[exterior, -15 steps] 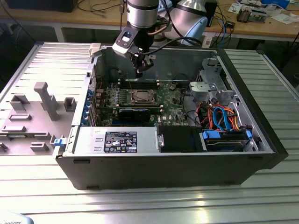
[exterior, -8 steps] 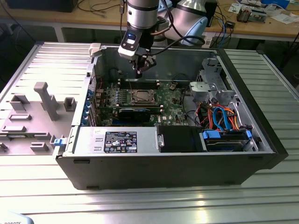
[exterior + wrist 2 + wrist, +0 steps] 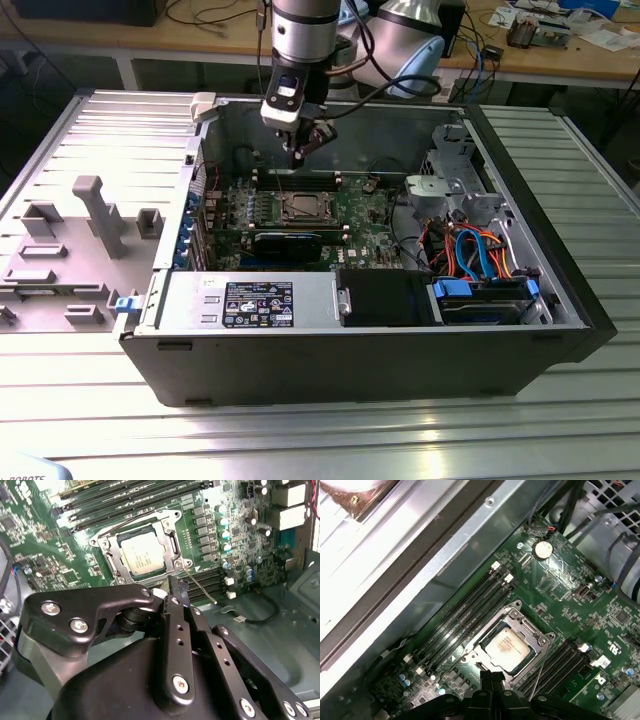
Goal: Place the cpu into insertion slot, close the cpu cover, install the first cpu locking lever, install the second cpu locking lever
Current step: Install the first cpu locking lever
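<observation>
The gripper (image 3: 304,152) hangs inside the open computer case (image 3: 560,300), above the far edge of the green board (image 3: 370,215), with its fingertips (image 3: 172,591) pressed together on nothing. The cpu (image 3: 142,554) lies in the insertion slot (image 3: 470,655) just near of it. The cpu cover (image 3: 111,557) is down around it. One wire locking lever (image 3: 200,587) juts out loose from the socket's corner.
</observation>
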Controlling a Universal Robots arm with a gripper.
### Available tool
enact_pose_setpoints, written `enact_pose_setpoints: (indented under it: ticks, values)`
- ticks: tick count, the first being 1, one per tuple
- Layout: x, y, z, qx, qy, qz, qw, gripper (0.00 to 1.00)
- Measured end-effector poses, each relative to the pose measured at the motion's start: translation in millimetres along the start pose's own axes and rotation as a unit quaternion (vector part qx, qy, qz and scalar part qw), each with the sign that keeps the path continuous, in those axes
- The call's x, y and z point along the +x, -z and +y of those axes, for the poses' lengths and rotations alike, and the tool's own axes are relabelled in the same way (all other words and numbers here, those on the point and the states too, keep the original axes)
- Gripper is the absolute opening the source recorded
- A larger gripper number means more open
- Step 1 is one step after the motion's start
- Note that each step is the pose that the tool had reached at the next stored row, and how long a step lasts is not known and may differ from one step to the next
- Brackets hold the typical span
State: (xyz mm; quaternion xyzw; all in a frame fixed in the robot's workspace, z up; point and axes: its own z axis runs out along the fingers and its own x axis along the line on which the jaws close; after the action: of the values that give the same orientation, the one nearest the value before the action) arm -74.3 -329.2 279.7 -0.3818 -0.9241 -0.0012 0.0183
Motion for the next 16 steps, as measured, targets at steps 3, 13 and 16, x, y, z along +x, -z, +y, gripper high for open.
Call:
enact_pose_setpoints:
  ticks: [3, 13, 16]
  values:
    - [0.0, -0.4, -0.1, 0.0013, 0.036, -0.0004, 0.99935, 0.11]
    - [0.1, -0.8, -0.2, 0.0022, 0.065, -0.0008, 0.99791, 0.11]
    - [0.0, -0.7, -0.2, 0.0023, 0.065, -0.0008, 0.99791, 0.11]
